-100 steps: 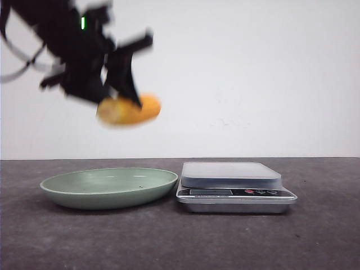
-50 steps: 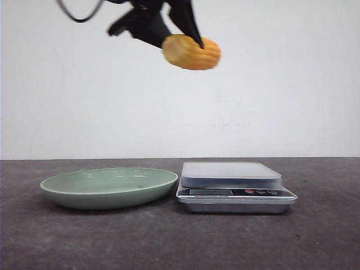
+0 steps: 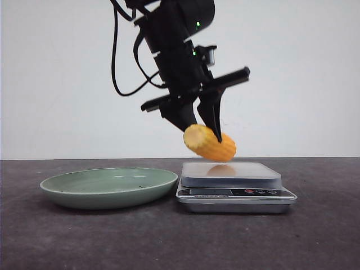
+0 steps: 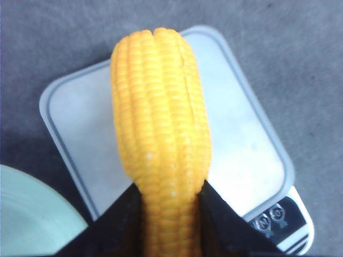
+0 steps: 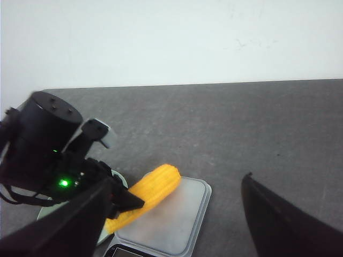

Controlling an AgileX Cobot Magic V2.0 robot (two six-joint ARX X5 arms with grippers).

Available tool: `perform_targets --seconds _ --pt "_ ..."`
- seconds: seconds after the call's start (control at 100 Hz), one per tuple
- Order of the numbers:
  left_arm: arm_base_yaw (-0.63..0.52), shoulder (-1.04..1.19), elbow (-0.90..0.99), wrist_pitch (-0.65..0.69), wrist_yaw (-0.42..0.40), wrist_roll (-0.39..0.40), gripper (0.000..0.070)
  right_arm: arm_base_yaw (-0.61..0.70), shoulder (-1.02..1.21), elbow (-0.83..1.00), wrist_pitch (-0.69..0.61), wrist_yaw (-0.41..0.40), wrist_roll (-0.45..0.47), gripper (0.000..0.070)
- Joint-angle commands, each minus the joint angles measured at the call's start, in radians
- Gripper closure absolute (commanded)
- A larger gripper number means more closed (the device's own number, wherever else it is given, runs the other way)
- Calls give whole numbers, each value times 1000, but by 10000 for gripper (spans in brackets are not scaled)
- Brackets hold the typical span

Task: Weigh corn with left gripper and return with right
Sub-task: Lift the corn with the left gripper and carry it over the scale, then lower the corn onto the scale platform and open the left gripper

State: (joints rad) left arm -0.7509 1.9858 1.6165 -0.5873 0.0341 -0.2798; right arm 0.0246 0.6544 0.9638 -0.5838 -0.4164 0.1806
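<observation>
Just above the scale [image 3: 231, 174], the left gripper [image 3: 203, 130] clamps the corn [image 3: 210, 143], pale cut end up-left, long axis tilted.

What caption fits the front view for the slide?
Left gripper holds the corn just above the scale, beside the green plate.

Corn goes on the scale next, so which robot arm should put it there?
Left. The left gripper already grips the corn just above the scale. The right gripper is open, empty and set apart from the scale.
</observation>
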Motion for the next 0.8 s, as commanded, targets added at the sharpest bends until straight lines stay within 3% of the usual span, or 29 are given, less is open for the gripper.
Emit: perform_targets --seconds 0.0,0.2,0.43,0.48,0.55,0.59,0.79 --pt "-11 35 27 8 16 6 696 2 3 14 14 -2 3 216" --pt "-25 46 27 38 16 4 696 2 3 14 14 -2 3 216" --pt "-48 46 27 60 15 -58 693 2 3 14 14 -1 2 216" --pt "-54 46 27 68 15 -57 648 2 3 14 14 -2 2 216" --pt "-59 46 27 80 15 -56 491 2 3 14 13 -2 2 216" --pt "-59 46 27 82 15 -58 438 2 3 14 13 -2 2 216" --pt "-59 46 27 77 -16 -56 426 2 3 14 0 -2 2 216"
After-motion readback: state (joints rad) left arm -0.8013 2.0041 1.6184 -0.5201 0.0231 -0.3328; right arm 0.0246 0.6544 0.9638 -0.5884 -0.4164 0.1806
